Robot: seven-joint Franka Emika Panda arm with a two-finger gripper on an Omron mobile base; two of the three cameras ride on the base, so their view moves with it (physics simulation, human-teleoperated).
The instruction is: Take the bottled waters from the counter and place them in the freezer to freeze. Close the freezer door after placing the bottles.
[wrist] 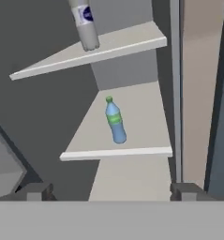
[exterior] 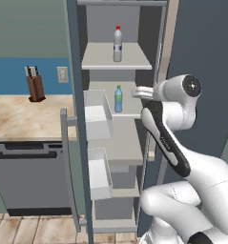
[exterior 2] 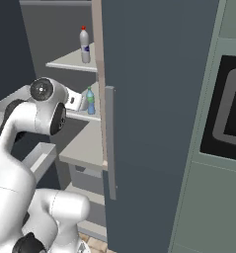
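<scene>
In the left base view you see the freezer point(exterior: 116, 143) open, its door point(exterior: 76, 119) swung out toward you with white bins point(exterior: 97, 114) on its inner side. The clear bottle point(exterior: 117, 44) stands upright on an upper shelf point(exterior: 116, 61) and the blue-green bottle point(exterior: 118, 99) stands upright on the shelf below. Your claw point(exterior: 140, 92) sits just right of the blue-green bottle, apart from it. To the left, a knife block point(exterior: 35, 84) stands on the worktop point(exterior: 20, 116). In the right base view you find the same two bottles on their shelves, with the claw just beside the lower one. In the hand view your fingertips point(wrist: 34, 191) stand wide apart and hold nothing; the blue-green bottle is ahead of them on its shelf, the clear one above.
</scene>
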